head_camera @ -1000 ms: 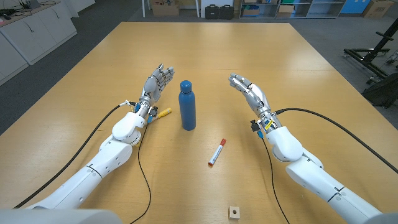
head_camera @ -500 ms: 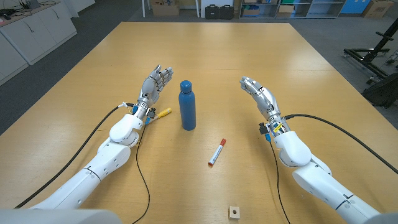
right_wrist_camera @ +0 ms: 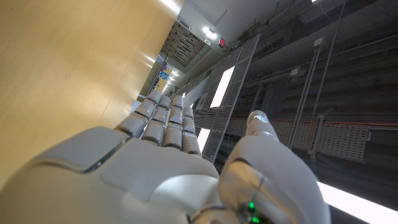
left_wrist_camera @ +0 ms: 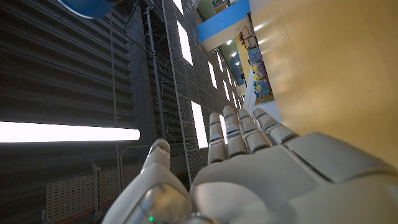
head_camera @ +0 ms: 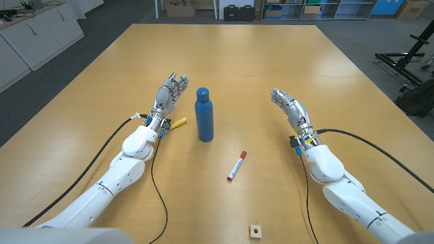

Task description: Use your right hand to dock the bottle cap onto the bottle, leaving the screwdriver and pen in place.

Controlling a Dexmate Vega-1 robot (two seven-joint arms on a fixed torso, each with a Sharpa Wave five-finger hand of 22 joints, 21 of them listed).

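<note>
A blue bottle [head_camera: 204, 115] stands upright at the table's middle, with its blue cap [head_camera: 202, 92] seated on its top. My right hand [head_camera: 288, 106] hovers well to the right of the bottle, fingers close together and holding nothing; its back [right_wrist_camera: 161, 162] shows in the right wrist view. To the bottle's left is my left hand [head_camera: 169, 91], also open and holding nothing. The yellow-handled screwdriver [head_camera: 178, 123] lies just beside the left wrist. A red and white pen [head_camera: 236, 166] lies in front of the bottle. A blue edge of the bottle [left_wrist_camera: 87, 6] shows in the left wrist view beyond my left hand [left_wrist_camera: 249, 168].
A small wooden cube [head_camera: 255, 231] sits near the table's front edge. Black cables trail from both wrists across the wooden table [head_camera: 271, 54]. Boxes and shelving stand beyond the far edge, cabinets off to the left.
My right hand has drawn back to the right, away from the bottle. The bottle, pen, screwdriver and left hand have stayed put.
</note>
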